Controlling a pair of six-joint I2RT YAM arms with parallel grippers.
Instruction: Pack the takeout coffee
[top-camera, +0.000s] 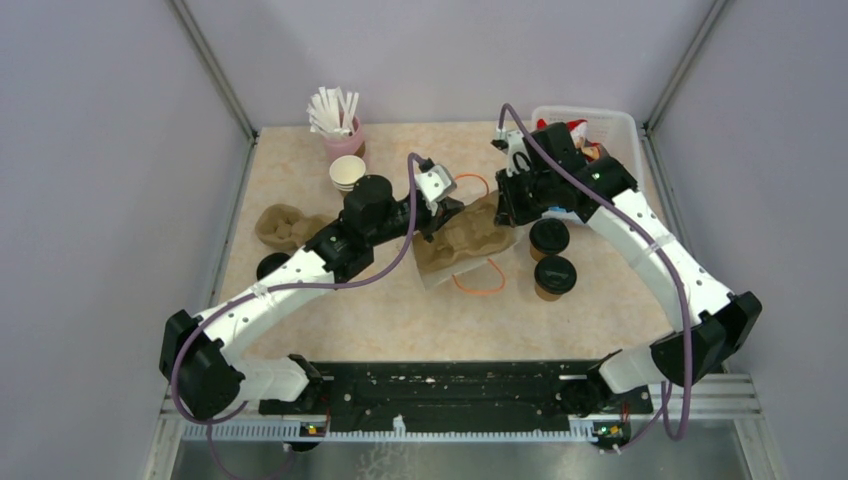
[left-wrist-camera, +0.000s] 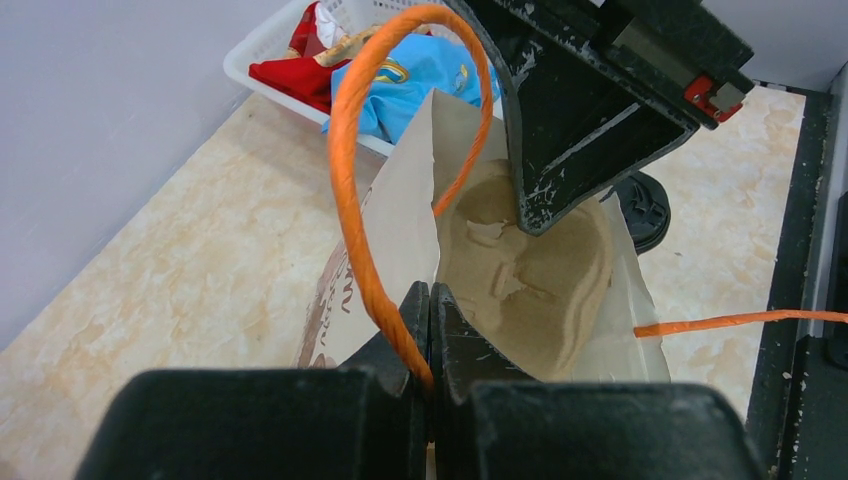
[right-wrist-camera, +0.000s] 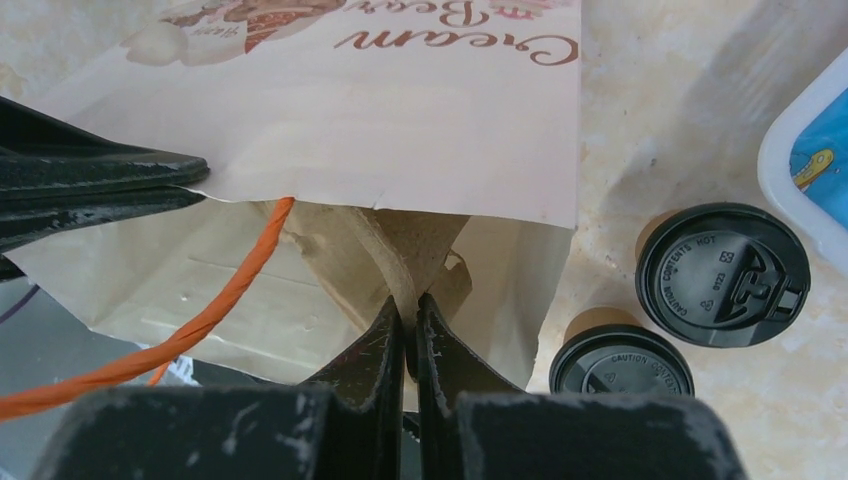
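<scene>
Seating the carrier (left-wrist-camera: 530, 270) in the paper bag (right-wrist-camera: 400, 120), I judge: my left hand (left-wrist-camera: 428, 300) pinches its orange handle (left-wrist-camera: 350, 180), my right hand (right-wrist-camera: 410, 305) pinches the carrier; lidded cups (top-camera: 549, 237) go in next.

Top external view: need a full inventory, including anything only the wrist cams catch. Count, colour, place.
coffee cups: three, brown with black lids, two standing right of the bag, one at the table's left
paper bag: one, pale and printed, standing mid-table
orange handle: two loops, orange, at the bag's mouth
bagged carrier: one, brown pulp, partly inside the bag
spare carrier: one, brown pulp, table's left side
cup stack: one, lidless, brown with white rims, far left
straw cup: one, pink, white straws, behind the stack
basket: one, white, far right, red and blue packets inside
left gripper: jaws shut on an orange handle
right gripper: jaws shut on the bagged carrier
</scene>
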